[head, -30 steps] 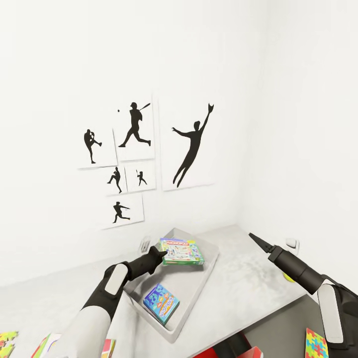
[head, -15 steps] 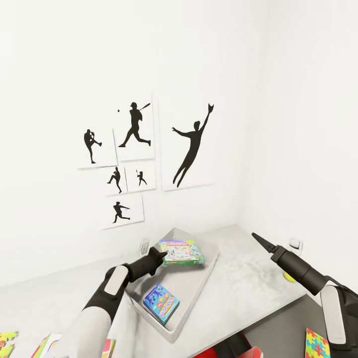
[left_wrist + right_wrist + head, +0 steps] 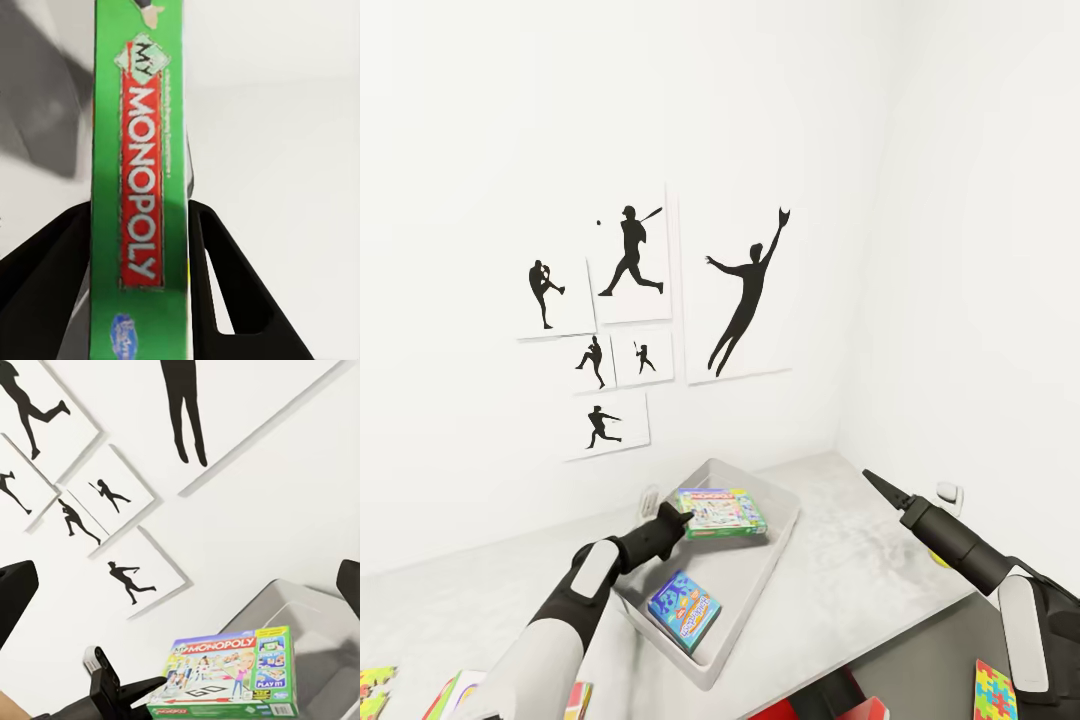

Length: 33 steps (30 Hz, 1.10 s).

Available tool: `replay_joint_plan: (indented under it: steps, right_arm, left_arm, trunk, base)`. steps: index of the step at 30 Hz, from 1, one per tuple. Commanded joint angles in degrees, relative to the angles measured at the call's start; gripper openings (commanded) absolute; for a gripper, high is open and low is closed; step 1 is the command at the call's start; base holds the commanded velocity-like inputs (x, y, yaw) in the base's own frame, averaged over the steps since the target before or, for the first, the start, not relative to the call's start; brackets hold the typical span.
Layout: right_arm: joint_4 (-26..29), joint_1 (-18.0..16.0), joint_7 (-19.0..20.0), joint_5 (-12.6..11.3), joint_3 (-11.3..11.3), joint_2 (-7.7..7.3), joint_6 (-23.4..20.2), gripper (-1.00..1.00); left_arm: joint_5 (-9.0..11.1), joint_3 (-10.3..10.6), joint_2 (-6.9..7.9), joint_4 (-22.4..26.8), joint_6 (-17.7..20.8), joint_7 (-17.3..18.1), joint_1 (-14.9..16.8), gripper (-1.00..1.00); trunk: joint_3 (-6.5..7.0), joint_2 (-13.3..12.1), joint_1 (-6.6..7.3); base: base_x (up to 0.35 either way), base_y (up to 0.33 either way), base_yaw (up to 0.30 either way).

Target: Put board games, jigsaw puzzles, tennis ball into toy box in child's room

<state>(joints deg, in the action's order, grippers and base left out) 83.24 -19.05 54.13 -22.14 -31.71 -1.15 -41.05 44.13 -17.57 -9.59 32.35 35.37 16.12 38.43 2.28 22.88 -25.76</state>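
At the near edge of the head view, puzzle pieces [image 3: 997, 690] and other flat toys [image 3: 455, 694] lie low, not yet boxed. Just beyond, the left gripper [image 3: 682, 517] is clamped on the edge of the green Monopoly box [image 3: 722, 512], its fingers [image 3: 225, 285] pressing both faces as the left wrist view shows. It holds the box level above the far half of the toy box [image 3: 785, 530], which sits on the table [image 3: 860, 570]. A blue game [image 3: 684, 607] already lies flat in the near half of the toy box.

To do this step well, I judge the box should go down until it nearly touches the floor of the toy box, kept level and clear of the walls, and only then be let go. Dropping it from this height risks it tipping against the rim or landing on the blue game.

Further right, the right gripper [image 3: 874, 482] hovers over the table, holding nothing, fingers spread wide in the right wrist view. Behind its arm a tennis ball [image 3: 937, 556] peeks out. Beyond, baseball prints [image 3: 630, 260] hang on the wall.
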Motion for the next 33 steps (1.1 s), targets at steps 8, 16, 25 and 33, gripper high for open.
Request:
replay_joint_plan:
  steps: [8, 16, 25, 33]
  right_arm:
    - [-0.10, -0.03, 0.10, -0.19, -0.01, -0.08, -0.34, 1.00]
    - [-0.10, -0.03, 0.10, -0.19, -0.02, -0.08, -0.34, 1.00]
    - [-0.10, -0.03, 0.10, -0.19, -0.02, -0.01, -0.34, 1.00]
    - [-0.10, -0.03, 0.10, -0.19, 0.03, 0.01, -0.28, 1.00]
  left_arm:
    - [0.09, -0.38, 0.09, 0.00, 0.49, 0.14, 0.06, -1.00]
    - [0.08, -0.36, 0.10, 0.00, 0.49, 0.14, 0.06, -1.00]
    - [0.12, -0.36, 0.10, 0.00, 0.49, 0.22, 0.06, -1.00]
    - [0.12, -0.36, 0.10, 0.00, 0.49, 0.23, 0.06, -1.00]
  trunk:
    - [-0.03, 0.05, -0.02]
    - [-0.03, 0.05, -0.02]
    - [-0.03, 0.05, -0.02]
    - [-0.21, 0.45, -0.24]
  base:
    - [0.000, 0.000, 0.000]
    - [0.000, 0.000, 0.000]
    - [0.000, 0.000, 0.000]
    - [0.000, 0.000, 0.000]
